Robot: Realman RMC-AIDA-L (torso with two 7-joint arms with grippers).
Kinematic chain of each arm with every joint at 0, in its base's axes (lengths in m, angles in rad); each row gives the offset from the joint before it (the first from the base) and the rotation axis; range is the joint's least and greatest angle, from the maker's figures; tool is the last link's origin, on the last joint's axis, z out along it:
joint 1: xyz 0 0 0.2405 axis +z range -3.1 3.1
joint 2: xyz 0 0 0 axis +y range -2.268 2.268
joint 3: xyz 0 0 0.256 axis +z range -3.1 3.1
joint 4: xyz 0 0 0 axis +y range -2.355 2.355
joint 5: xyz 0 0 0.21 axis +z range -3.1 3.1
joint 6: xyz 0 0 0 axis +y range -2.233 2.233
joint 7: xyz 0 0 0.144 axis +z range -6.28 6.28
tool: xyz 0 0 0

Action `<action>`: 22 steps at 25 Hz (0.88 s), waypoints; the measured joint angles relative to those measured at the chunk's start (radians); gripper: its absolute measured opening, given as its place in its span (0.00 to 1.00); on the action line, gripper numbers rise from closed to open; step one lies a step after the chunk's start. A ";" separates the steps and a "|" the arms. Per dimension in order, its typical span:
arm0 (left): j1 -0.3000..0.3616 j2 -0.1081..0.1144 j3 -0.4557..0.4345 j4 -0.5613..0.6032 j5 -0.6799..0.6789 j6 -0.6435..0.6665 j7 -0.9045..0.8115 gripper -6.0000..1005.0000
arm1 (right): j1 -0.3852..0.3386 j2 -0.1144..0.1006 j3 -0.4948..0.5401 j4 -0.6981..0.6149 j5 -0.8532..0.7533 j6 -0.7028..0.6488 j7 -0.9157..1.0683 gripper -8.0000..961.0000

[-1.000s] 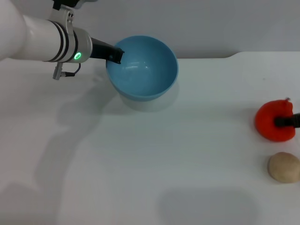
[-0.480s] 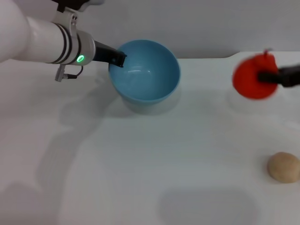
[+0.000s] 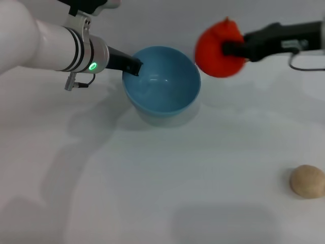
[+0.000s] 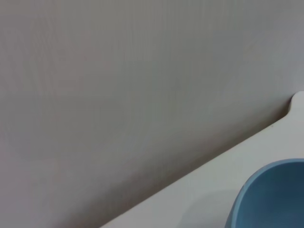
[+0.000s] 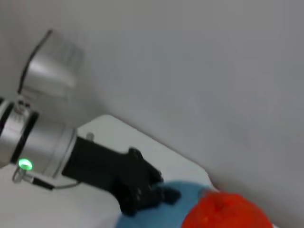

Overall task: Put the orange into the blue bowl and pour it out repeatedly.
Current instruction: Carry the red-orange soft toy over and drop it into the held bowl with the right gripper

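The blue bowl [image 3: 162,84] stands on the white table at the back, left of centre. My left gripper [image 3: 133,67] is shut on its left rim. My right gripper [image 3: 229,48] is shut on the orange [image 3: 217,49] and holds it in the air just beyond the bowl's right rim. In the right wrist view the orange [image 5: 227,212] shows in front of the bowl's rim [image 5: 189,190] with the left gripper [image 5: 152,192] on it. The left wrist view shows only a part of the bowl [image 4: 270,197].
A beige-tan ball [image 3: 306,181] lies on the table [image 3: 167,178] at the right front. A grey wall runs behind the table's back edge.
My right gripper has lifted the orange from the table at the right and carried it up and left to the bowl's right rim. The bowl has shifted slightly right and nearer.
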 joint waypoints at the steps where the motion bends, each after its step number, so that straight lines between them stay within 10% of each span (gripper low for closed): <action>1: 0.001 0.000 0.004 -0.001 0.000 0.000 0.000 0.00 | 0.013 -0.001 -0.019 0.015 0.006 0.019 -0.001 0.14; 11: 0.005 -0.002 0.028 -0.002 -0.014 -0.004 -0.002 0.00 | 0.131 0.001 -0.211 0.209 0.012 0.224 -0.004 0.05; 22: 0.019 0.000 0.038 0.003 -0.016 -0.010 -0.001 0.00 | 0.072 0.003 -0.271 0.135 0.091 0.302 -0.006 0.50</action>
